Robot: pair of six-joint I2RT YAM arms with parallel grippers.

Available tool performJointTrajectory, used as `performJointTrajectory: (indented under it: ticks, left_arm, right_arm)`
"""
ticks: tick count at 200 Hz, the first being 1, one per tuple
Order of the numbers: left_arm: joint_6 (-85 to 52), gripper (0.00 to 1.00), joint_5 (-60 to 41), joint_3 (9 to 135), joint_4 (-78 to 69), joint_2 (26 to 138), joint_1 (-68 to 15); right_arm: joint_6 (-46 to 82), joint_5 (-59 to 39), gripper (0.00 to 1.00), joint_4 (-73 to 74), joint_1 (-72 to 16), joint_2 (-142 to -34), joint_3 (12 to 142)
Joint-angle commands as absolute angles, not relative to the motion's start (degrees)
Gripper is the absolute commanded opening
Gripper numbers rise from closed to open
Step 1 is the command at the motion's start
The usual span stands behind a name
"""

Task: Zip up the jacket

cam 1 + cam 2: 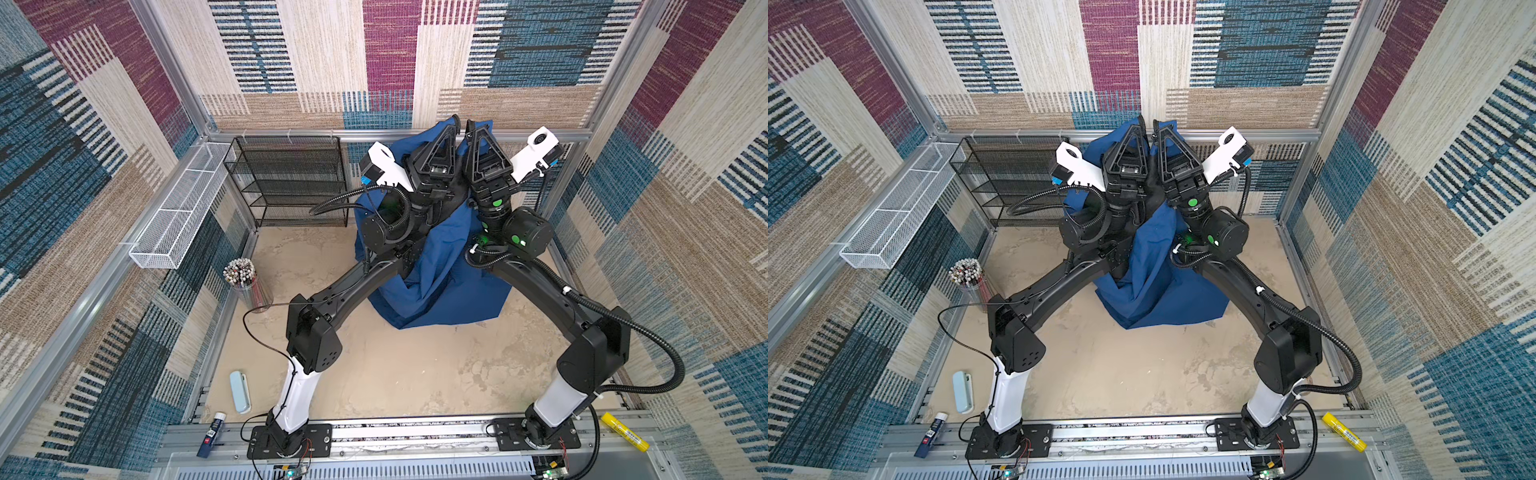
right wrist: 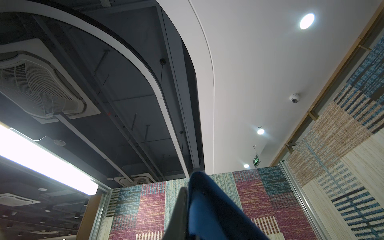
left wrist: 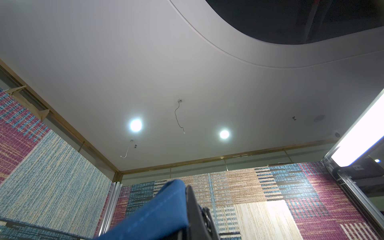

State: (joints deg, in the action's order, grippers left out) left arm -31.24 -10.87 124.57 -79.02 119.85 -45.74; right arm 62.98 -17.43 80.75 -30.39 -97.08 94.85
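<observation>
The navy blue jacket (image 1: pixel 440 266) (image 1: pixel 1154 274) hangs in a bunched column from both raised grippers down to the table at the back centre. My left gripper (image 1: pixel 456 121) (image 1: pixel 1142 119) points upward and is shut on the jacket's top edge. Right beside it, my right gripper (image 1: pixel 470 124) (image 1: pixel 1156 124) also points upward, shut on the other top edge. In the left wrist view blue jacket cloth (image 3: pixel 158 209) lies against a black finger (image 3: pixel 194 209). The right wrist view shows jacket cloth (image 2: pixel 209 207) against a dark finger (image 2: pixel 179 209). The zipper is hidden.
A black wire shelf (image 1: pixel 291 178) stands at the back left, and a white mesh basket (image 1: pixel 178 208) hangs on the left rail. A cup of pencils (image 1: pixel 245 282), a pale blue case (image 1: pixel 240 391) and a glue stick (image 1: pixel 212 434) sit at the left. A yellow tube (image 1: pixel 625 431) lies front right.
</observation>
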Motion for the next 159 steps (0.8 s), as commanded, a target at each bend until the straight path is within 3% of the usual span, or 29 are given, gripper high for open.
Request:
performJointTrajectory:
  ticks: [1, 159]
  left_arm:
    - [-30.2, 0.00, -11.9, 125.3, -80.7, 119.6, -45.7]
    - [-30.5, 0.00, -11.6, 125.6, -80.7, 120.1, -45.7]
  right_arm:
    - [63.9, -18.1, 0.00, 106.1, -30.5, -97.8, 96.5]
    - [64.9, -18.2, 0.00, 106.0, -30.5, -99.6, 98.8]
